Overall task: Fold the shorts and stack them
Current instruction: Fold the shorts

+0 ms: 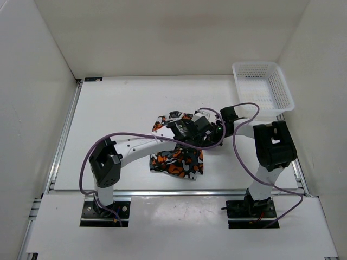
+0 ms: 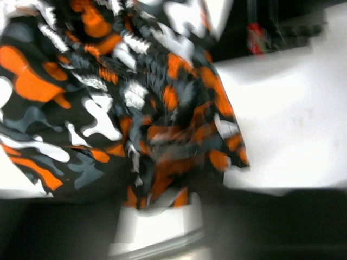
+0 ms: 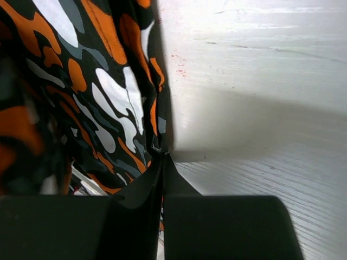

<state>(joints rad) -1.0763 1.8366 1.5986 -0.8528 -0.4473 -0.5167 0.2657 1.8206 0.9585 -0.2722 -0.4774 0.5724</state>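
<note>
The orange, black, grey and white camouflage shorts (image 1: 176,162) lie crumpled mid-table, with their far part raised between the two grippers. My left gripper (image 1: 181,129) reaches in from the left. In the blurred left wrist view, a bunched fold of the shorts (image 2: 81,97) narrows down into the left gripper (image 2: 160,197), which is partly open. My right gripper (image 1: 201,127) faces it from the right. In the right wrist view the right gripper (image 3: 163,156) is shut, pinching the edge of the shorts (image 3: 81,81) at its tips just above the table.
A white mesh basket (image 1: 263,86) stands at the far right corner. White walls enclose the white table (image 1: 119,108) on three sides. The two wrists are close together over the shorts. The right arm's dark wrist (image 2: 282,27) shows behind the fabric in the left wrist view.
</note>
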